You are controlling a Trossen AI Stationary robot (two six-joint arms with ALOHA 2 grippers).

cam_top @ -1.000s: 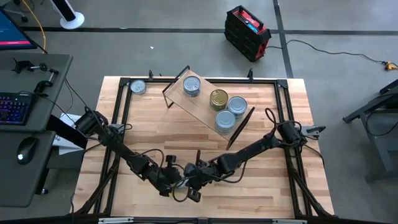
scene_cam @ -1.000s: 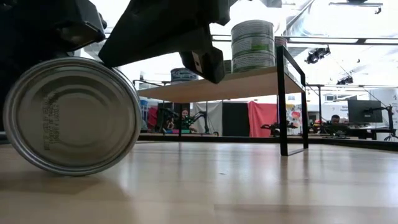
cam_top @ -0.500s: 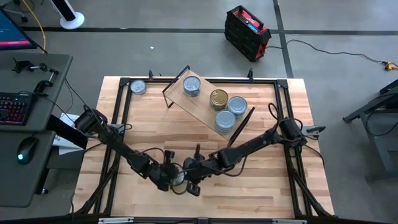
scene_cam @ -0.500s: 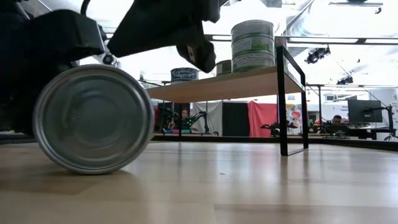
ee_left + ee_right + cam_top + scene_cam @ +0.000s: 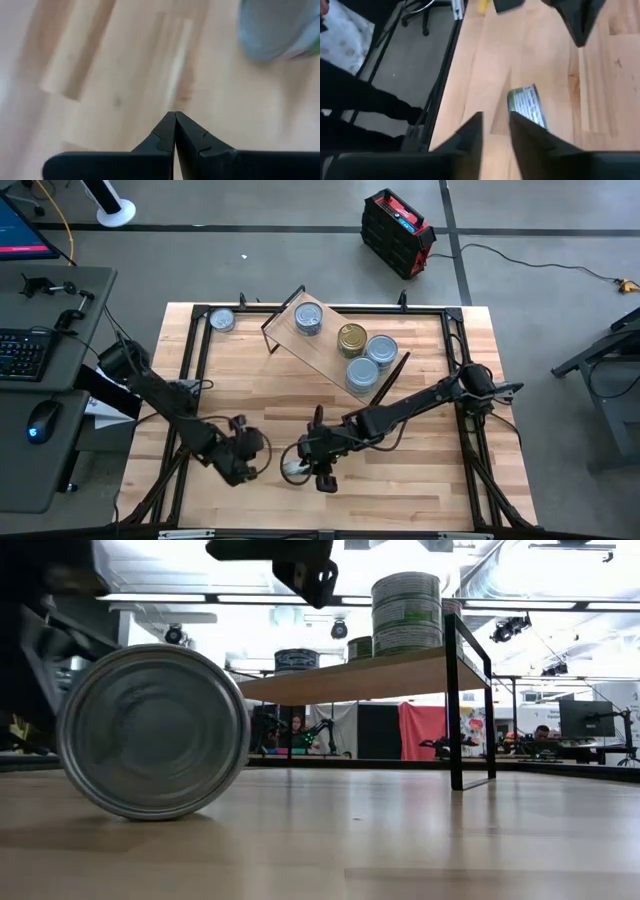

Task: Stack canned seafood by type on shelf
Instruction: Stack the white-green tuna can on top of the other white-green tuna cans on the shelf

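Now the loose can point(image 5: 152, 732) lies on its side on the table point(image 5: 420, 480), at the left of the low view and in the lower middle of the high view point(image 5: 293, 468), its flat silver end facing the low camera and its printed label showing in the right wrist view point(image 5: 527, 106). A second ago both arms crowded over it; since then the left gripper point(image 5: 243, 452) has pulled back toward the left of the high view and no longer hangs over the can, while the right gripper point(image 5: 322, 463) has lifted, so only its tip point(image 5: 300, 570) shows at the top of the low view. I read that as a failed or abandoned grasp: the can is free and may roll.

My left jaws are pressed fully together, holding nothing. My right jaws stand a narrow gap apart, empty, with the can just beyond them.

On the shelf point(image 5: 325, 350), upper middle of the high view, sit at least four silver-blue tins and one gold tin point(image 5: 351, 338); a further tin point(image 5: 221, 320) rests at the table's upper left corner.
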